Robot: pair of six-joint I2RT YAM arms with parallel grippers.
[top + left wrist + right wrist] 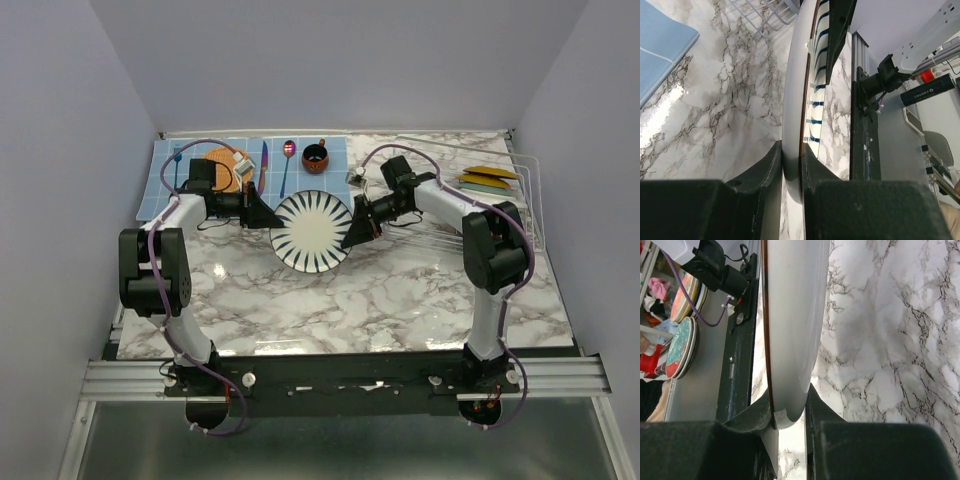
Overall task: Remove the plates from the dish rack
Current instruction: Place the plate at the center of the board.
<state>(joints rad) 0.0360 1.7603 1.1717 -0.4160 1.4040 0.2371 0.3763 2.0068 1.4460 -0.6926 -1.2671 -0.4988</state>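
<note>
My left gripper [791,167] has its fingers [765,170] drawn in narrow on the left rim of the striped plate [796,75], one on the striped front and one on the back. My right gripper [788,415] pinches the opposite rim the same way, one finger against the white underside. So both arms hold this one plate between them, over the middle of the marble table [400,300], with its striped face turned toward the near edge. I cannot tell whether its lower edge touches the marble. The dish rack [505,205] stands to the far right, well apart, with a yellow plate [490,173] in it. At far left lies a blue mat [170,185] with a mug [315,157] on it.
</note>
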